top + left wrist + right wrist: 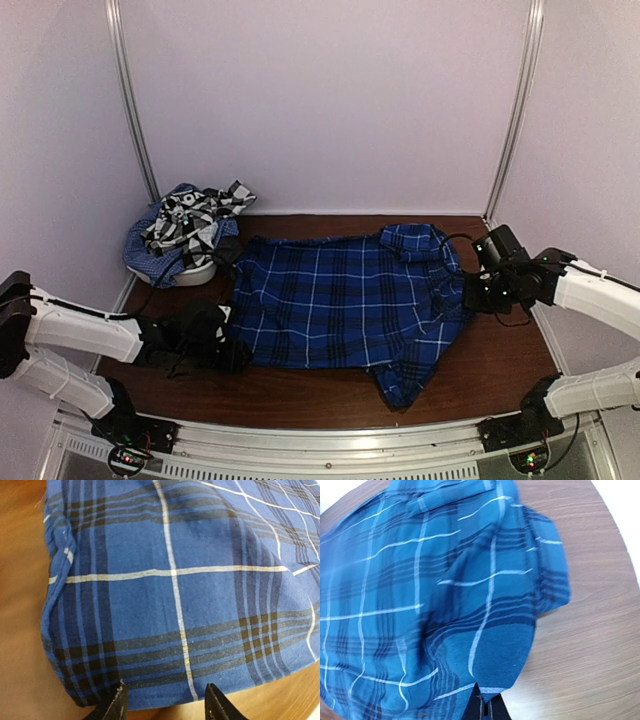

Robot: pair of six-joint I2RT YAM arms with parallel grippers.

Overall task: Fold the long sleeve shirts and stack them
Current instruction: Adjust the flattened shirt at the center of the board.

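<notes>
Pale lilac walls [330,100] close round a brown wooden table [500,370]. Across the table's middle lies the royal-blue plaid shirt [340,300], spread mostly flat, with 1 flap of it trailing toward the near edge. In the far left corner sits a bunched heap [185,230] of more shirts, black-and-white plaid over pale-blue check. The left gripper [167,702] is low at the blue shirt's left edge, its 2 fingers spread apart and the hem lying just ahead of them. The right gripper [482,709] is at the shirt's right edge, fingers pressed together and pinching the blue cloth's hem.
</notes>
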